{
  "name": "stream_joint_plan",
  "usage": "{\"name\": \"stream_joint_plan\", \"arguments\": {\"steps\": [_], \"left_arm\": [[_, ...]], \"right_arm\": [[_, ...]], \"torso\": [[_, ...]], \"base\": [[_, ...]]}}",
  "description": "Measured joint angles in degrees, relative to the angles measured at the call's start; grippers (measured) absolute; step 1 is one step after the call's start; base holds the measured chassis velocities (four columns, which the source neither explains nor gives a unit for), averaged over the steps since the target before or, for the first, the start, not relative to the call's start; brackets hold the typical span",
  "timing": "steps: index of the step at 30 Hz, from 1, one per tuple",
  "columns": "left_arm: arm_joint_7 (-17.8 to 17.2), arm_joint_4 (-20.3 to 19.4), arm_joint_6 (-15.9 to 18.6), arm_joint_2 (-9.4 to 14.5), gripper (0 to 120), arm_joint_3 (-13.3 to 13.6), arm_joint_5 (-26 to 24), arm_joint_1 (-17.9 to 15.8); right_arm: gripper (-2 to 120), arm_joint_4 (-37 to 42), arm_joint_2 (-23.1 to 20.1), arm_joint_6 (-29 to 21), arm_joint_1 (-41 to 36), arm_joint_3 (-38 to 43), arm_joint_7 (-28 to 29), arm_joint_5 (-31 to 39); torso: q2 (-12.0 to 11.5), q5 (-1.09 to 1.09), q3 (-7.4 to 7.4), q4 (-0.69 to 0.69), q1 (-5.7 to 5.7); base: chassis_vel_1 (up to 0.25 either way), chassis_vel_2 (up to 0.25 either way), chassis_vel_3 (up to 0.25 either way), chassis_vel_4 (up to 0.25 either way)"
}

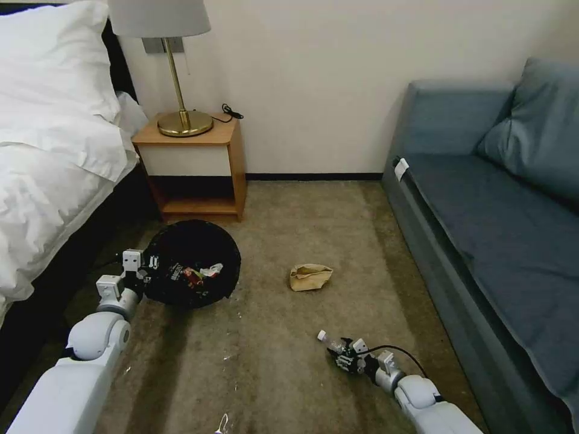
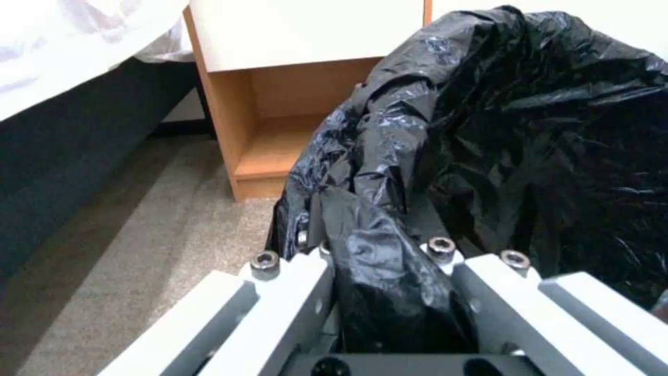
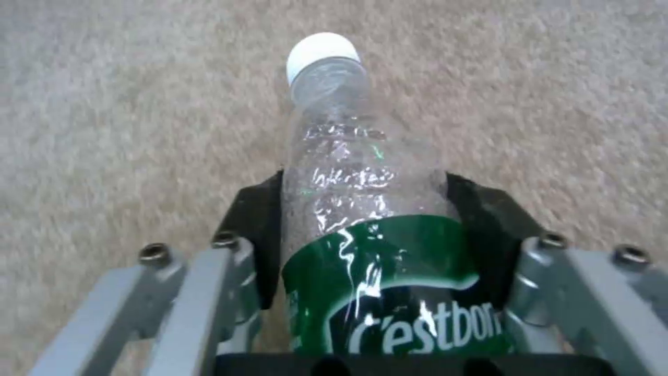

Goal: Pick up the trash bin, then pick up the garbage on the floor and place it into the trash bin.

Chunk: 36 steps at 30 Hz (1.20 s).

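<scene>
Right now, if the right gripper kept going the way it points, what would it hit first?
The right gripper, shut on the green bottle, points up-left across bare carpet. The trash bin held by the left gripper looks first in line, though depth is unclear.

Beige-brown carpet floor [image 1: 338, 229] runs between the bed at nine o'clock and the blue sofa at three. A crumpled tan paper bag [image 1: 310, 276] lies on it dead centre, well apart from everything else. At ten o'clock from the bag, the wooden nightstand [image 1: 196, 166] stands on the floor against the wall. Down at six o'clock, the green-labelled bottle [image 1: 329, 341] is low over the carpet; whether it touches cannot be told. Pale flecks dot the floor at seven o'clock.
</scene>
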Motion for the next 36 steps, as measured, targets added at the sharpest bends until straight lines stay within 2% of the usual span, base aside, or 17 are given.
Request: {"name": "stream_joint_plan", "arguments": {"steps": [11,20,22,28,30,36], "left_arm": [[0.01,0.06,0.0,-0.01,4,0.89,-0.21,-0.44],[-0.24,-0.27,0.0,-0.27,4,1.82,-0.2,-0.53],[-0.35,0.32,0.09,-1.34,4,2.76,0.38,-0.94],[-0.66,0.88,0.1,-2.84,4,3.85,1.43,-1.38],[-0.95,1.01,0.1,-3.69,4,4.92,1.97,-1.88],[-1.22,1.87,0.1,-4.5,4,5.87,2.5,-3.01]], "right_arm": [[23,2.58,1.87,-1.27,1.18,0.14,1.4,2.23],[22,5.01,2.85,-1.86,2.84,-0.43,3.41,4.11],[22,6.51,3.31,-1.89,7.56,-2.61,4.78,9.16],[22,6.91,3.39,-2.57,13.02,-5.85,6.02,12.31],[22,6.95,3.95,-2.79,17.08,-8.34,6.95,14.44],[22,6.81,5.72,-2.87,22.81,-12.82,7.71,17.7]], "torso": [[-0.01,0.03,0.01,0.02,0.01],[-0.01,0.01,0.01,0.01,0.01],[-0.01,0.0,0.0,0.01,0.01],[-0.01,-0.01,0.0,0.01,0.01],[-0.01,-0.01,0.01,0.01,0.01],[-0.01,-0.02,0.0,0.01,0.01]], "base": [[0.0,0.0,0.0,0.0],[0.0,0.0,0.0,0.0],[0.0,0.0,0.0,0.0],[0.0,0.0,0.0,0.0],[0.0,0.0,0.0,0.0],[0.0,0.0,0.0,0.0]]}}
